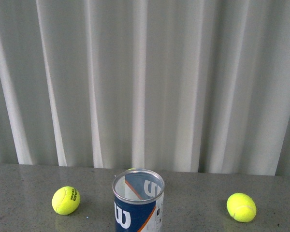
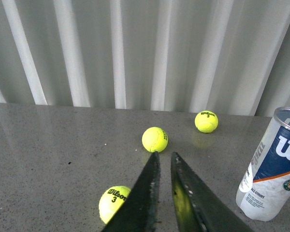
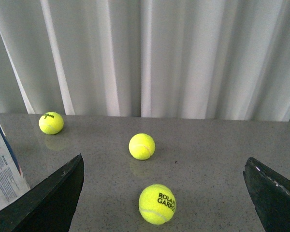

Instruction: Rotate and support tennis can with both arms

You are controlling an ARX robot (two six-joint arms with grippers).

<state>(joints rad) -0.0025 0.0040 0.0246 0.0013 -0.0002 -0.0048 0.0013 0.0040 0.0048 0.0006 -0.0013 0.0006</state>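
Tennis can point(image 1: 138, 203) stands upright at the counter's point(image 1: 29, 176) near edge; left tool point(image 2: 164, 162) nearly closed and empty, right tool point(image 3: 164, 169) wide open, empty too.

Upright open tennis can point(image 1: 137, 203) between balls point(image 1: 66, 200)

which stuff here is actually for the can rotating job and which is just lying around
For the job:
- clear plastic tennis can with navy, white and orange label, standing upright, lid off
- left gripper, black jaws nearly closed, empty
- right gripper, black jaws wide apart, empty

Just lying about:
- several yellow-green tennis balls on the grey speckled table
- white pleated curtain behind
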